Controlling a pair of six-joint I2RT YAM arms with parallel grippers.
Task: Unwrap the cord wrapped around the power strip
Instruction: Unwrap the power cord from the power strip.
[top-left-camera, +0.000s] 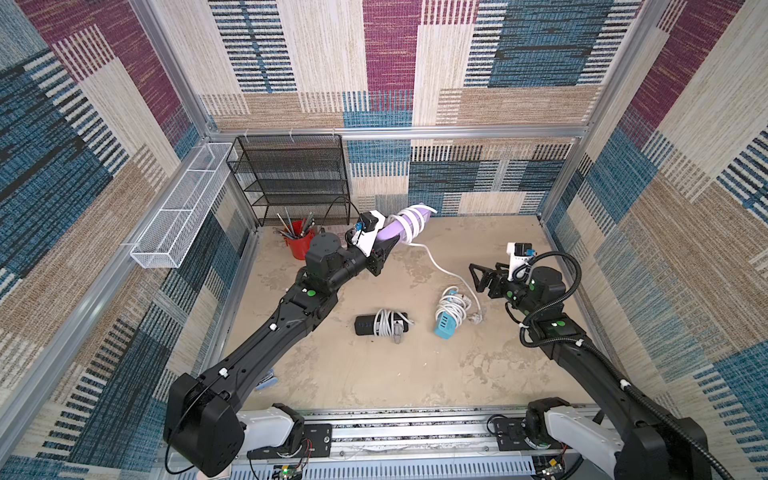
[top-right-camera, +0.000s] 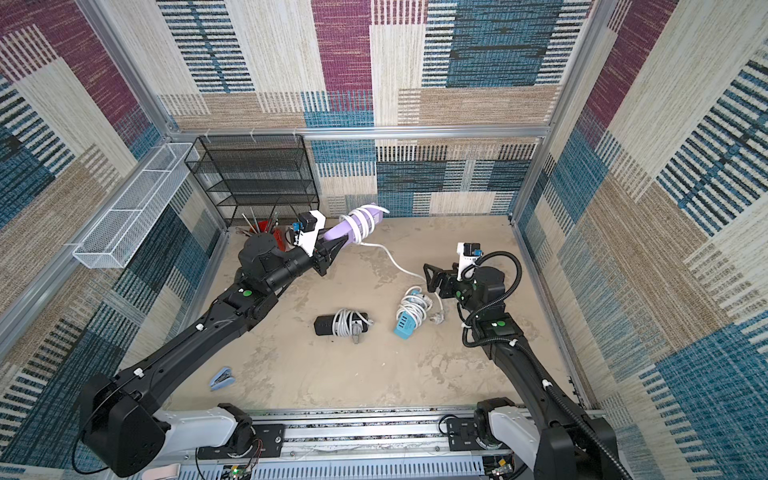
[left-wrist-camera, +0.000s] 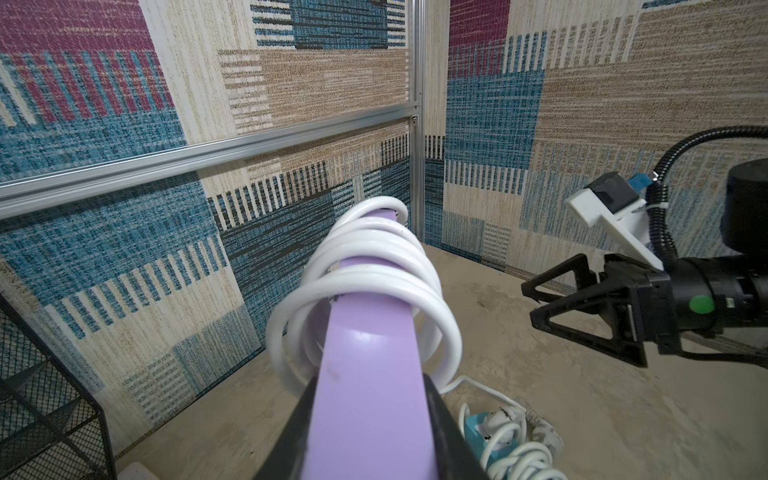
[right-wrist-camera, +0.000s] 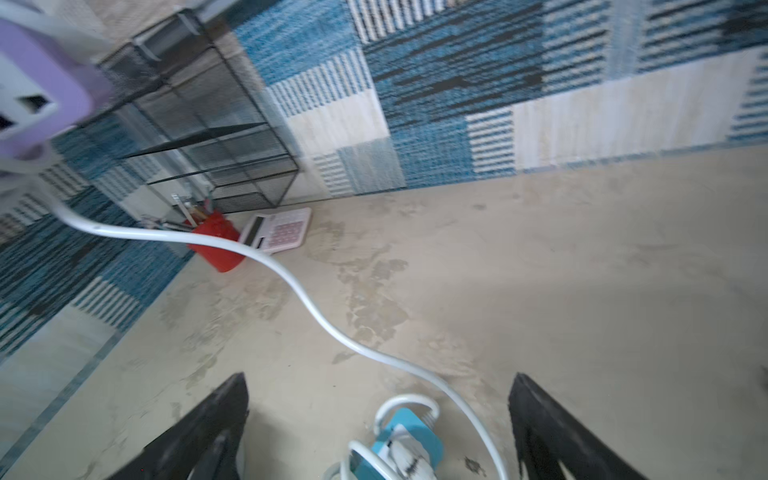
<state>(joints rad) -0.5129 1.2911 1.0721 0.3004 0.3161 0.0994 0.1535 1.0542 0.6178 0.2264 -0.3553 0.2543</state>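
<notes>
Left claw (top-left-camera: 387, 245) clamps the lilac plastic power strip (top-left-camera: 391, 230) wound with white cord (top-left-camera: 409, 222); right claw (top-left-camera: 476, 277), three o'clock, gapes empty.

We see the purple strip (left-wrist-camera: 365, 395) as smooth plastic with a soft sheen and a pale highlight on its flat face. The white cord (left-wrist-camera: 374, 249) coiled on it is glossy, rubbery-looking plastic. The walls (top-left-camera: 374, 62) are woven cloth like carpet tile, coarse and matt. The frame (top-left-camera: 457, 132) between them looks to us like brushed aluminium, dull silver. The floor (top-left-camera: 374, 374) is matt, mottled and rough-looking, like worn plaster. The rack (top-left-camera: 291, 174) is matt black wire mesh, and the basket (top-left-camera: 183, 208) is white-coated wire mesh. The cup (right-wrist-camera: 216, 245) is shiny red plastic, the calculator (right-wrist-camera: 278, 232) smooth pale plastic.
</notes>
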